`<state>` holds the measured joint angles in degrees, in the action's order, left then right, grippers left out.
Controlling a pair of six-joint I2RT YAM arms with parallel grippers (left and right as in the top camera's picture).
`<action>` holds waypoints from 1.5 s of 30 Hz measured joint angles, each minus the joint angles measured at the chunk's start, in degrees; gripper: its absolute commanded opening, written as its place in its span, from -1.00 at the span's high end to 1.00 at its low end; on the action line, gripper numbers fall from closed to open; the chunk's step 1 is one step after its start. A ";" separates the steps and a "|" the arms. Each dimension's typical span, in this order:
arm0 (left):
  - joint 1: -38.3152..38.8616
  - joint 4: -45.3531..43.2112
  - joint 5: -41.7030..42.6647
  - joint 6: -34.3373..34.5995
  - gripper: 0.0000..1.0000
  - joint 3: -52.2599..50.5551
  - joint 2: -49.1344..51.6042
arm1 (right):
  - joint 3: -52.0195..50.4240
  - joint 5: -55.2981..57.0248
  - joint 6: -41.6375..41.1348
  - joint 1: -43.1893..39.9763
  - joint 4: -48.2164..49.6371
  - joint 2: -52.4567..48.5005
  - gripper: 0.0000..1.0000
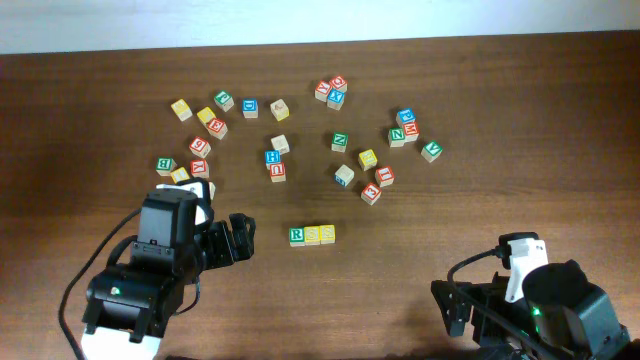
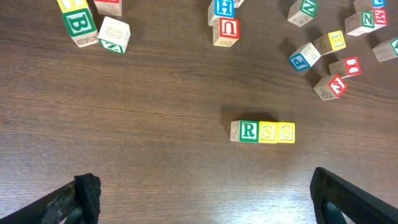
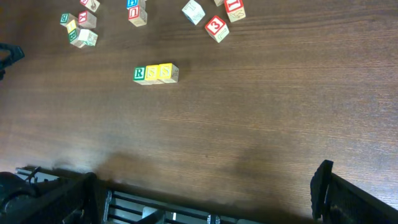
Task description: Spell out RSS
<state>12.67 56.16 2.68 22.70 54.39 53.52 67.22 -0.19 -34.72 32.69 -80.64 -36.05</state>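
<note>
While RSS (image 1: 312,235) lies centred in one touching row, long axis left to right, your left gripper (image 2: 205,186) sits nearer it than the right gripper (image 3: 205,177); both gape wide, holding nothing.

Light even, diffuse, fairly bright. Table (image 1: 400,290) matte brown. Cubes (image 1: 345,176) cast short soft shadows. Wrist views crisp; overhead slightly soft.
</note>
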 measured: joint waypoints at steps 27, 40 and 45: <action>0.02 0.09 -0.15 0.00 -0.98 0.00 0.00 | -19.17 -8.46 19.87 -26.75 29.92 18.14 -0.97; 0.00 0.02 -0.17 0.00 -0.99 0.00 0.00 | -53.83 -11.80 26.18 -34.34 61.94 35.10 -0.97; 0.00 0.04 -0.15 0.00 -0.98 0.00 0.00 | -59.84 -11.91 27.52 -34.49 72.83 35.15 -0.97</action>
<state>12.67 56.21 2.52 22.70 54.39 53.52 7.38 -12.10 -7.20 -1.80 -7.81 -0.91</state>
